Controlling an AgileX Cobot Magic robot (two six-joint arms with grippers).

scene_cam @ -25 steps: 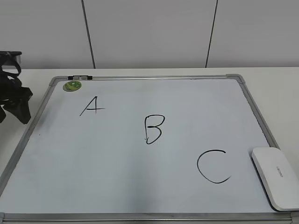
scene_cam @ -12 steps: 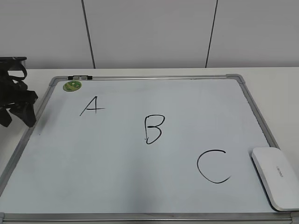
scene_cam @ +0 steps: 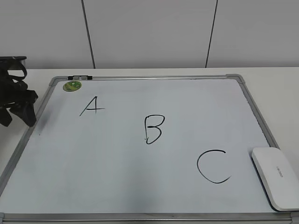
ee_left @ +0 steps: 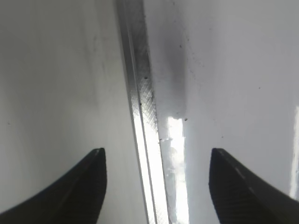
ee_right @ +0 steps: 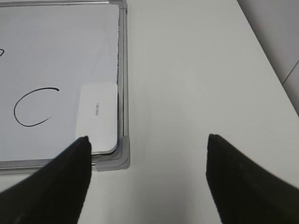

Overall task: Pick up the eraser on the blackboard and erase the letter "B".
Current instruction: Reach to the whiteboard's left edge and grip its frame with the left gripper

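The eraser (scene_cam: 276, 177), one flat white rounded block, lies at the blackboard's (scene_cam: 140, 217) right edge near the front corner, just beside "C" (scene_cam: 212, 166). The letter "B" (scene_cam: 153, 129) stands mid-board with bare surface all around. The left gripper (ee_left: 156, 186) straddles the metal frame, spread wide, empty. The right gripper (ee_right: 147, 179) is also wide apart, empty.

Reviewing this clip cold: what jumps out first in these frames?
The big blackboard, really a white board in a silver frame, fills the table, with black letters stepping down from an A at upper left through the letter "B" in the middle to a C at lower right. The white eraser lies by the right frame near the C, untouched. The left gripper hangs open over the board's left edge.
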